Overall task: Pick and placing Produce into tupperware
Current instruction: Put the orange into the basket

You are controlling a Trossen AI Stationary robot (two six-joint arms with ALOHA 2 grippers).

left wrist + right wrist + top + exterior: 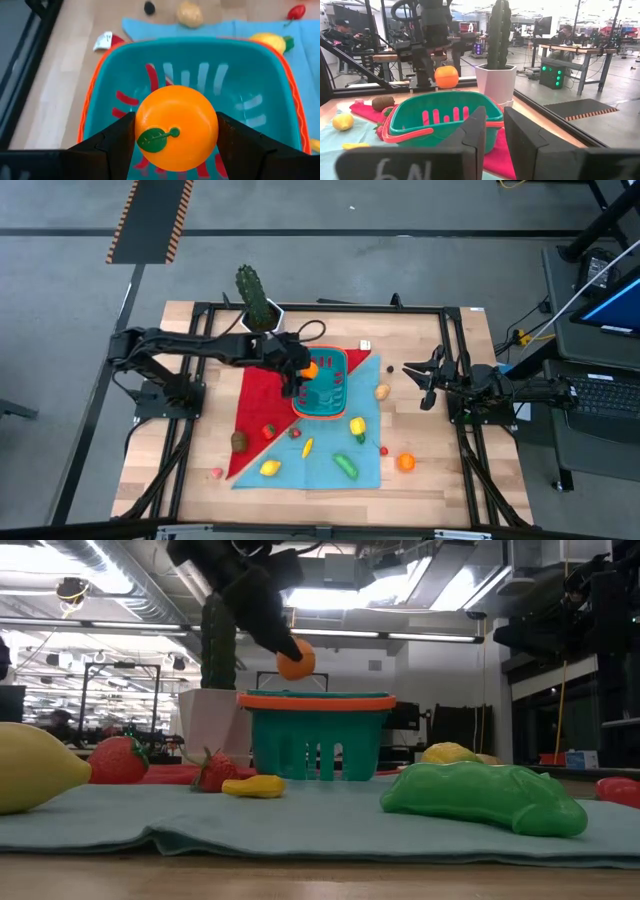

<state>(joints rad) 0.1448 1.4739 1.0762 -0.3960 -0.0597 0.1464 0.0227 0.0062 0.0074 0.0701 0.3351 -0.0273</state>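
My left gripper (303, 372) is shut on an orange toy fruit (176, 127) with a green leaf, held above the teal tupperware (260, 90) with its orange-red rim. In the low view the orange (296, 660) hangs just over the tupperware (318, 730). The tupperware stands on a red and a teal cloth (330, 455). Other produce lies around it on the cloths. My right gripper (425, 380) waits at the table's right side, its fingers (470, 135) close together with nothing between them. My left gripper pinches the orange's two opposite sides (140, 125) between its two fingers, the leaf facing the wrist camera. The fingers slant down, coming from the table's left. The orange is lifted clear, over the left part of the tupperware's opening.
A lemon (269, 468), a green vegetable (346, 466), a yellow pepper (357, 426), a potato (382, 391), a kiwi (240, 440) and a second orange fruit (406, 462) lie on the cloths and the wood. A cactus in a white pot (255, 298) stands at the far edge.
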